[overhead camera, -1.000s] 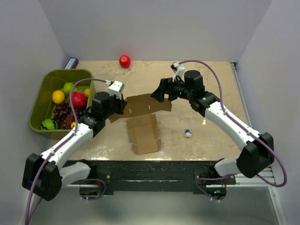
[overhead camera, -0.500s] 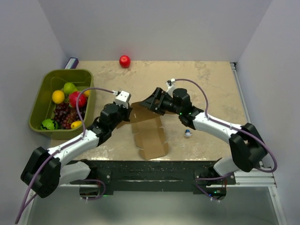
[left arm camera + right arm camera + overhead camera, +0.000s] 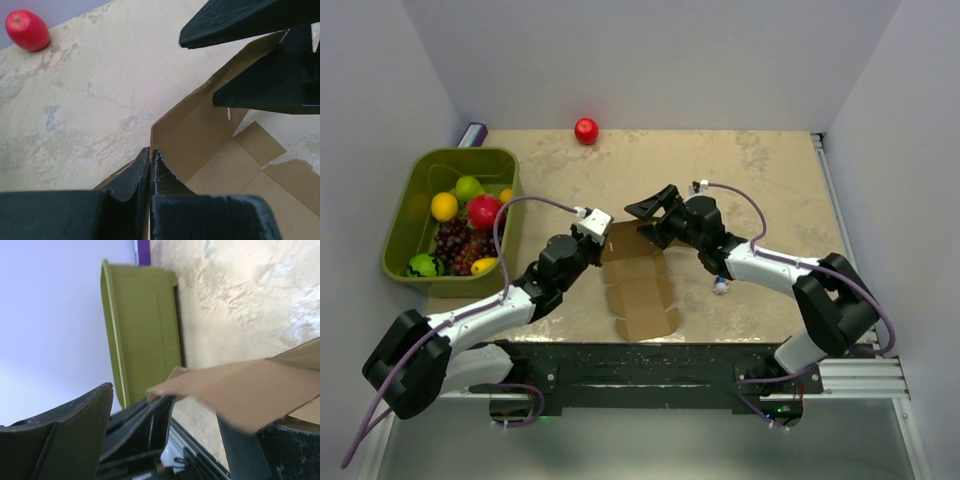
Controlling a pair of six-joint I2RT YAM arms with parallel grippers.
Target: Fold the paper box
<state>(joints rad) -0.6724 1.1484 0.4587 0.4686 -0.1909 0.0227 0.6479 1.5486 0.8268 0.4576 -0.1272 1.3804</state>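
The paper box (image 3: 642, 290) is a flat brown cardboard sheet with creased flaps near the front middle of the table, its far panel (image 3: 625, 243) raised. My left gripper (image 3: 600, 248) is shut on the left edge of that raised panel; in the left wrist view the fingers (image 3: 142, 172) pinch the cardboard (image 3: 200, 135). My right gripper (image 3: 647, 222) is open, its two fingers straddling the panel's right end, one finger (image 3: 240, 20) behind it and the other in front. In the right wrist view the panel (image 3: 250, 387) runs between the spread fingers of my right gripper (image 3: 170, 410).
A green bin (image 3: 410, 235) with fruit stands at the left and also shows in the right wrist view (image 3: 145, 325). A red apple (image 3: 586, 130) lies at the back edge. A small white and blue object (image 3: 720, 285) lies right of the box. A purple object (image 3: 472, 133) sits behind the bin.
Both grippers have come nearer and lower. The far panel is still raised. The right gripper's fingers have moved around it.
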